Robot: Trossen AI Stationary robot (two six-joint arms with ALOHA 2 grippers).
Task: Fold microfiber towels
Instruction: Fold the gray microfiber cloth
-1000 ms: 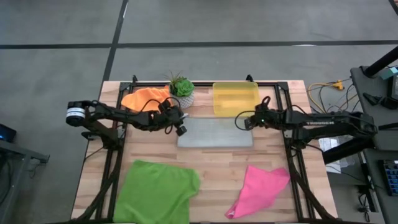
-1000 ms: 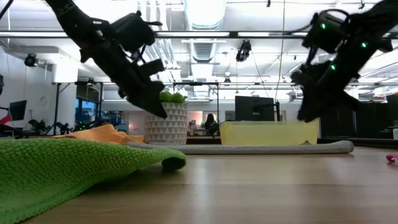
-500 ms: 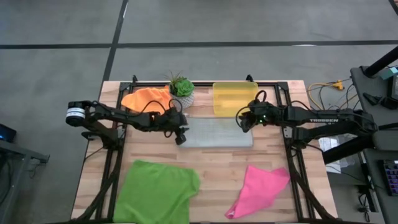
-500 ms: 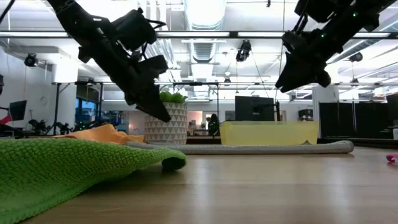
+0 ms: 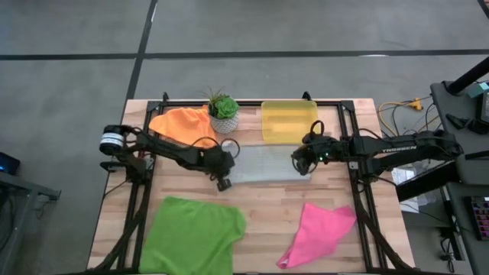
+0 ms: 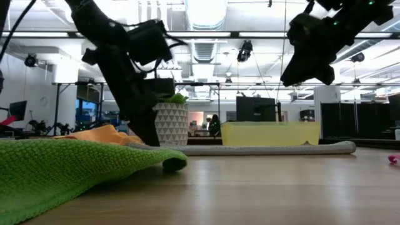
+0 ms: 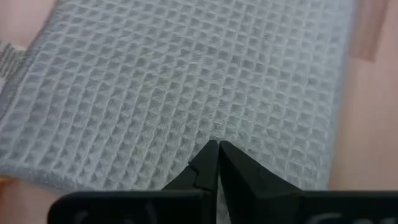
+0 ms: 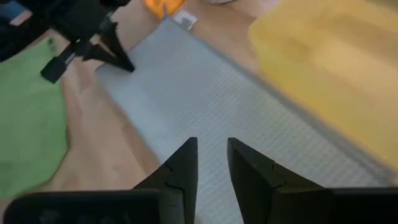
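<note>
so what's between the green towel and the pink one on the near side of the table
Only bare wooden table separates the green towel from the pink towel, seen in the high view.

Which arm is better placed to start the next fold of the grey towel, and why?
Left, probably. The left gripper sits shut at the grey towel's near-left corner, low against it. The right gripper is open above the towel's right end.

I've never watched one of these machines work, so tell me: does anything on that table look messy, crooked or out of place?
Nothing looks spilled or damaged. The grey towel lies flat and folded, but the others wait untidy: the pink towel is askew with a corner curled, the green towel is rumpled, and the orange towel is bunched beside the potted plant.
</note>
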